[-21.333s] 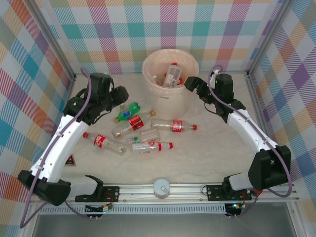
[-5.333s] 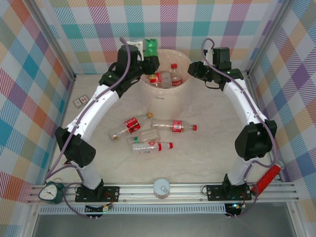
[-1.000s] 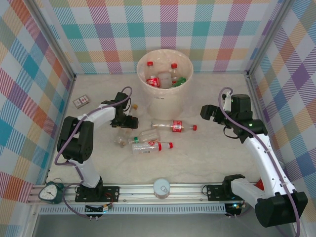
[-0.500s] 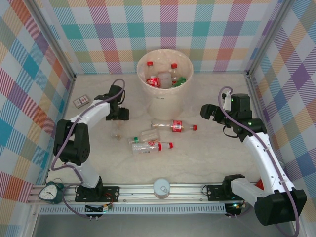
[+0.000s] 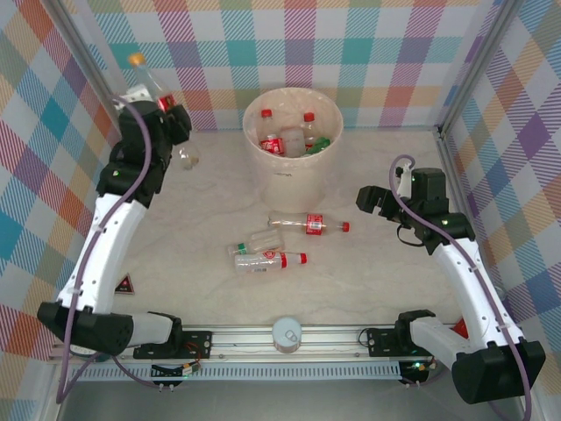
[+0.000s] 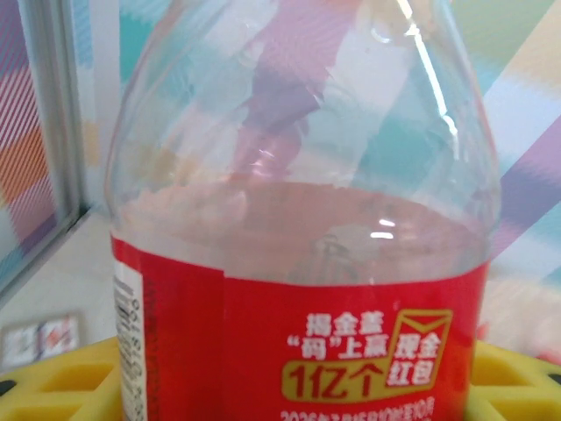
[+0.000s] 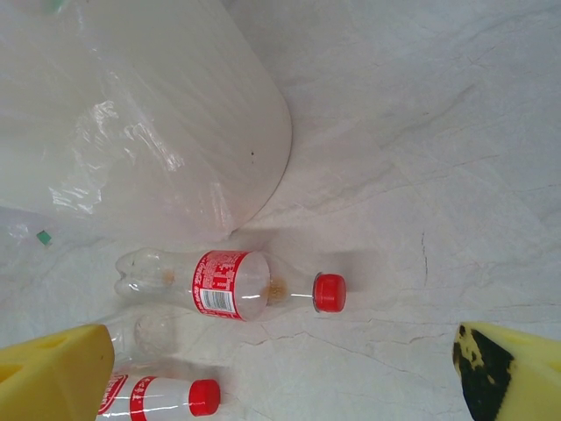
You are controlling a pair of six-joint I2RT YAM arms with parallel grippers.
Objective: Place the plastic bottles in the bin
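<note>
Upper left of the overhead frame: the left gripper (image 5: 171,112) is clenched on an orange-capped bottle (image 5: 163,102), held high against the checked wall, cap up and tilted toward the corner. Its clear base hangs below the jaws. From the left wrist camera the same bottle's red label and clear shoulder loom close, with the yellow pads (image 6: 57,386) pressed at either side of the label.

Upper centre: the bin (image 5: 294,186) stands on the table (image 5: 175,228) by the back wall, well to the right of the lifted bottle. Inside it lie several bottles (image 5: 289,139) — red caps, red labels, and a bit of green at the right.

Centre: three bottles lie on their sides in front of the bin. A red-capped one (image 5: 307,224) is nearest the bin, cap to the right. A bare clear one (image 5: 259,241) lies just below and left of it. A second red-capped one (image 5: 267,259) lies lowest. A white-lidded jar (image 5: 287,333) sits at the bottom centre by the rail.

Right of centre: the right gripper (image 5: 370,201) hovers released, jaws spread wide and holding nothing. Its wrist camera looks down between the yellow fingers (image 7: 53,373) at the bin wall (image 7: 131,105) and the nearest red-capped bottle (image 7: 230,285) — apart from both.
</note>
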